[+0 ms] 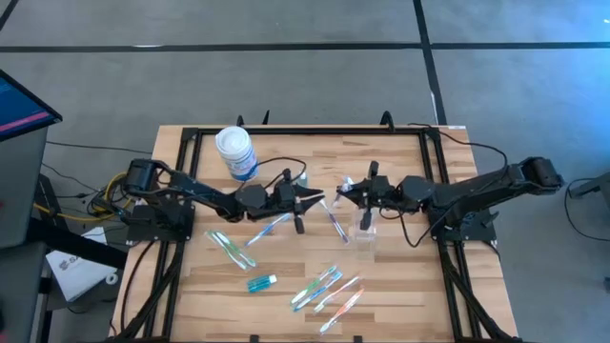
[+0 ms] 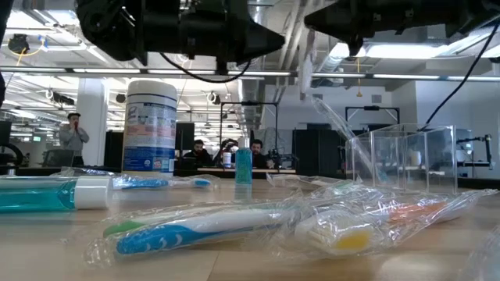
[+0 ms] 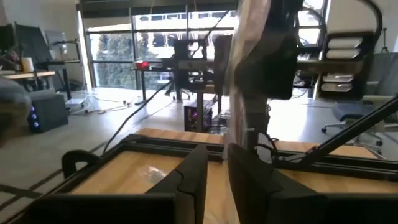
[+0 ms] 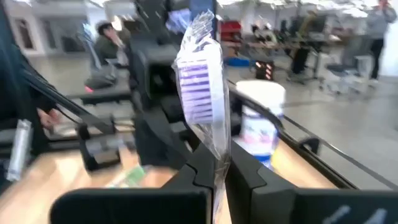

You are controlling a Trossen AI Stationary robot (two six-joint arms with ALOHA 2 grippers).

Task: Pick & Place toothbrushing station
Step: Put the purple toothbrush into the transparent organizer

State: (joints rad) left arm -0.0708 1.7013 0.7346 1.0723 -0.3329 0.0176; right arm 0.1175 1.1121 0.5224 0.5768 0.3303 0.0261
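Two grippers meet near the middle of the worktop, tips facing each other. Right gripper (image 4: 214, 163) is clamped on a wrapped toothbrush (image 4: 200, 87), whose bristled head stands up past the fingertips; from above, that brush (image 1: 335, 221) is seen almost end-on at the jaws. Just on the right-edge side of it stands the clear cup (image 1: 366, 233), so the right arm is the nearer one, and the coming move seems to turn on keeping the brush's long axis upright over the cup's mouth. Left gripper (image 1: 303, 202) is part open and empty. More wrapped toothbrushes (image 1: 327, 287) and a teal tube (image 1: 261, 282) lie by the near edge. A white canister (image 1: 235, 152) stands toward the far-left corner.
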